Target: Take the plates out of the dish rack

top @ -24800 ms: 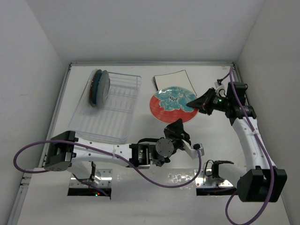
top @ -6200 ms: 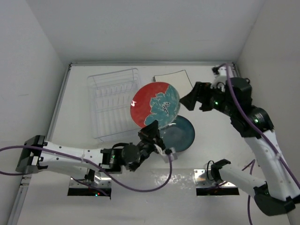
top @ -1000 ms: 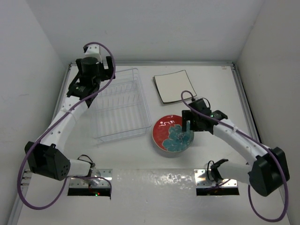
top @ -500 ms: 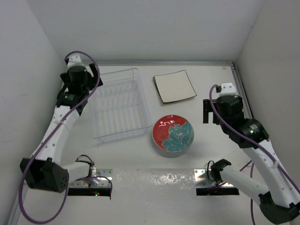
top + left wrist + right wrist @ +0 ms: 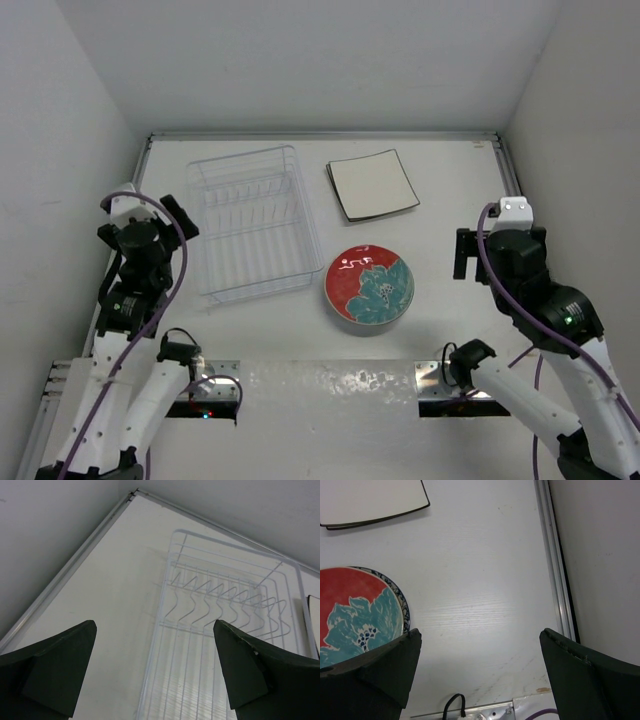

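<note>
Left hand (image 5: 154, 630): fingers spread wide, gripping nothing, held above the tabletop (image 5: 450, 180) on the left side of the clear dish rack (image 5: 250, 225), not touching it. Right hand (image 5: 480, 635): fingers likewise spread wide, gripping nothing, raised over bare tabletop near the right rail (image 5: 555, 555), apart from the plates. Round red plate with a teal flower (image 5: 368, 287) lies flat just right of the rack's near corner, stacked on a blue-rimmed plate (image 5: 406, 611). Cream square plates with dark edges (image 5: 373, 184) lie stacked further back, right of the rack.

White table (image 5: 450, 180) meets grey walls (image 5: 300, 60); aluminium rail (image 5: 553, 555) lines its right edge.
</note>
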Robot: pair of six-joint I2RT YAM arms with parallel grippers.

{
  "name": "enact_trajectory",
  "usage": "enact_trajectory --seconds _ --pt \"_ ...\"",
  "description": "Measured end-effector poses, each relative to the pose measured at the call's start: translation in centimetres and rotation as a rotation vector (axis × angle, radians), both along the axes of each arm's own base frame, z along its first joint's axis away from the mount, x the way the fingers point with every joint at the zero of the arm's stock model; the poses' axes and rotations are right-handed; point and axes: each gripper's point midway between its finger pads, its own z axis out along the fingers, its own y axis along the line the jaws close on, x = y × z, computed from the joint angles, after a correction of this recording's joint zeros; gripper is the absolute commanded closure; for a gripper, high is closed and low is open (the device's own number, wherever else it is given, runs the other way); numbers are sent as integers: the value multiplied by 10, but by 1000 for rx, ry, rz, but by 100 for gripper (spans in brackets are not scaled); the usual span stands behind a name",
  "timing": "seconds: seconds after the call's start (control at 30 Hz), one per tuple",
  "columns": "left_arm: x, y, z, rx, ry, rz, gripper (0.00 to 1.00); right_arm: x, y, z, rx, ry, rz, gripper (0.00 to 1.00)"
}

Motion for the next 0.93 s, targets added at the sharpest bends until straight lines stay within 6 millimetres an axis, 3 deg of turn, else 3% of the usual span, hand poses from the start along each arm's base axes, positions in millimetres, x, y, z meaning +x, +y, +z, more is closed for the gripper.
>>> enact_trajectory --seconds 0.2,0.57,0.93 --pt "-11 5 -22 24 35 11 0 -1 -1 -15 -21 36 -4 1" --pt "-20 5 -11 16 -23 8 0 -6 -7 -14 -23 15 -21 1" --pt "-22 3 -12 14 -34 -8 0 -11 -9 -11 -12 -5 -11 1"
